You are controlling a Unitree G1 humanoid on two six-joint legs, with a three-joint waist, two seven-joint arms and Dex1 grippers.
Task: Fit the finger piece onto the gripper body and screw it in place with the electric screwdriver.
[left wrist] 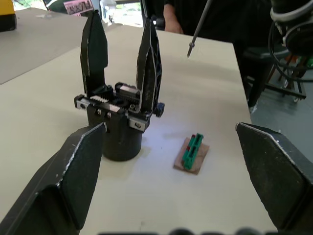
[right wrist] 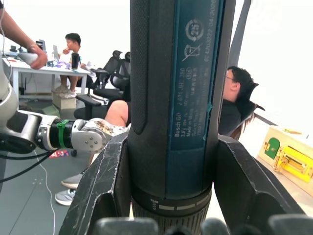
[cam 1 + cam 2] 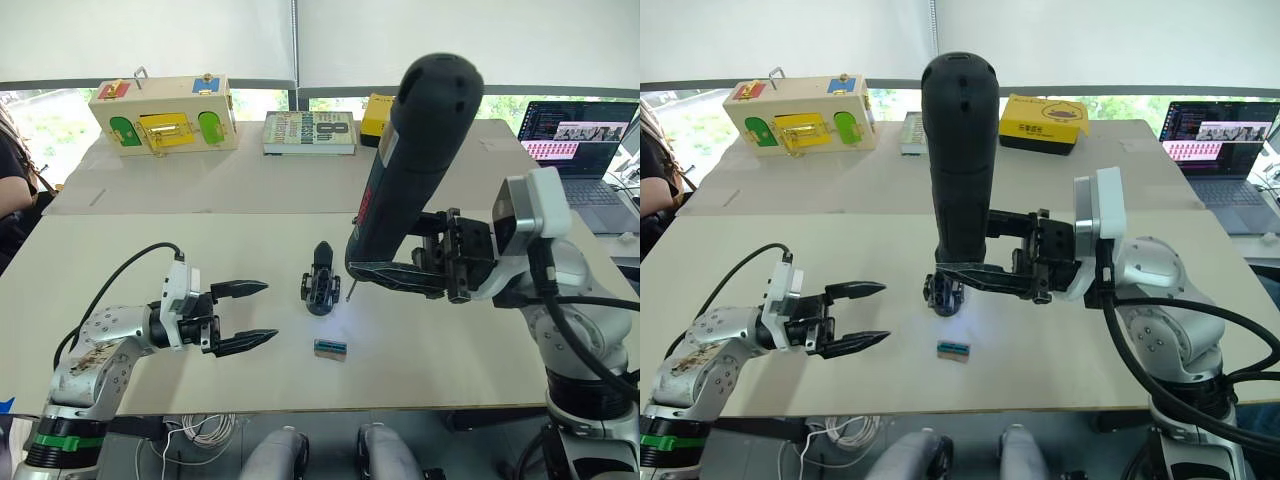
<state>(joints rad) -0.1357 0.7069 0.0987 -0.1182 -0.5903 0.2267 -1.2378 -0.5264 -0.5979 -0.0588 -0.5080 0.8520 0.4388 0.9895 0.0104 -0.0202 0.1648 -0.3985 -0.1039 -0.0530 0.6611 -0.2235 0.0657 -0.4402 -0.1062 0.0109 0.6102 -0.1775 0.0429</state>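
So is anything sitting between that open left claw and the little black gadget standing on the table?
Nothing visible blocks it. The left end effector is open, with bare table between it and the gripper body. The small green-and-tan block lies off to the side, nearer the robot, not in that path.

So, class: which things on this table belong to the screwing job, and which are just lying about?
Job:
- electric screwdriver, held in the right gripper
- gripper body, finger pieces standing on it
- left gripper, open and empty

Lying about:
- green-and-tan block
- latch box
- book
- yellow case
- laptop
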